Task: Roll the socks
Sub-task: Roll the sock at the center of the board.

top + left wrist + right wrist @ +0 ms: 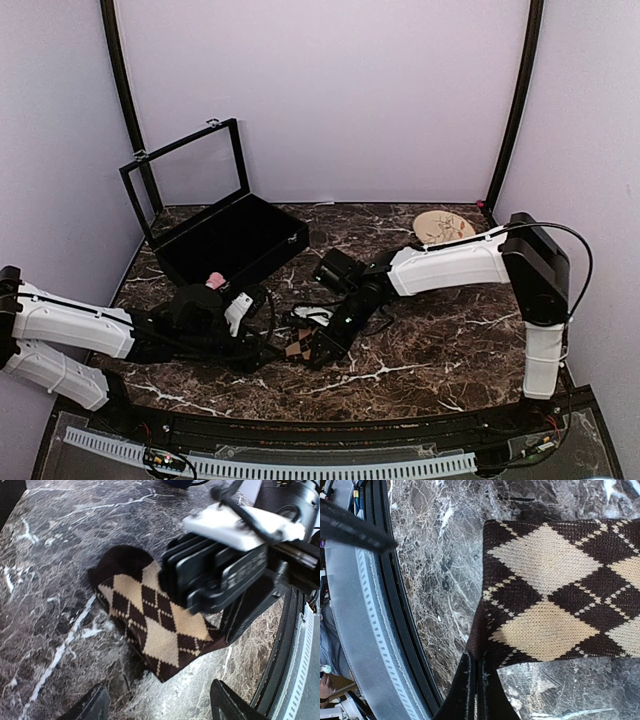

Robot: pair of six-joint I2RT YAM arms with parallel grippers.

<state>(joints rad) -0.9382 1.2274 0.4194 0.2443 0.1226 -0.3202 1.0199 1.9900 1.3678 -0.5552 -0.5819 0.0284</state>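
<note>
At the lower middle of the right wrist view, the right jaws are clenched on one corner of the argyle sock (555,590), and the fabric rises a little toward them. Along the bottom edge of the left wrist view, the left jaws stand wide apart, released, with nothing between them. They hover just beside the end of the sock and, as far as I can see, do not touch it. The sock lies spread flat on the tabletop (450,340), at the lower middle of the top view, between the two arms.

I judge that the rolling is hardly begun: no turn of fabric is made, and only one corner is taken. A small pink thing (214,280) shows left of centre, near the black box (230,245). It may be the second sock, but I cannot tell. Both socks are left to roll.
</note>
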